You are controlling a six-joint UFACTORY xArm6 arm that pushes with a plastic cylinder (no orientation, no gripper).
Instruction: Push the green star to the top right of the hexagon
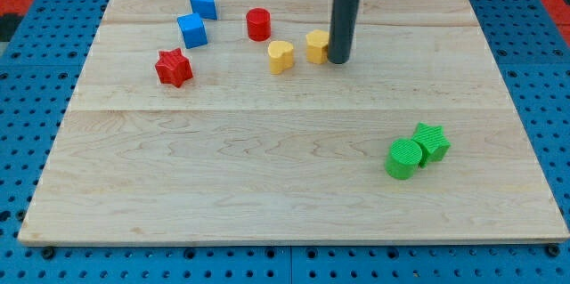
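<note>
The green star (433, 142) lies at the view's lower right on the wooden board (267, 177), touching a green cylinder (403, 159) at its lower left. A yellow block (316, 45) that looks like the hexagon sits at the upper middle. My tip (338, 60) rests right against the yellow block's right side, far up and left of the green star.
A yellow heart (280, 56) lies just left of the yellow hexagon. A red cylinder (258, 24) is further up and left. A blue triangular block (204, 4), a blue cube (191, 31) and a red star (174, 68) sit at the upper left.
</note>
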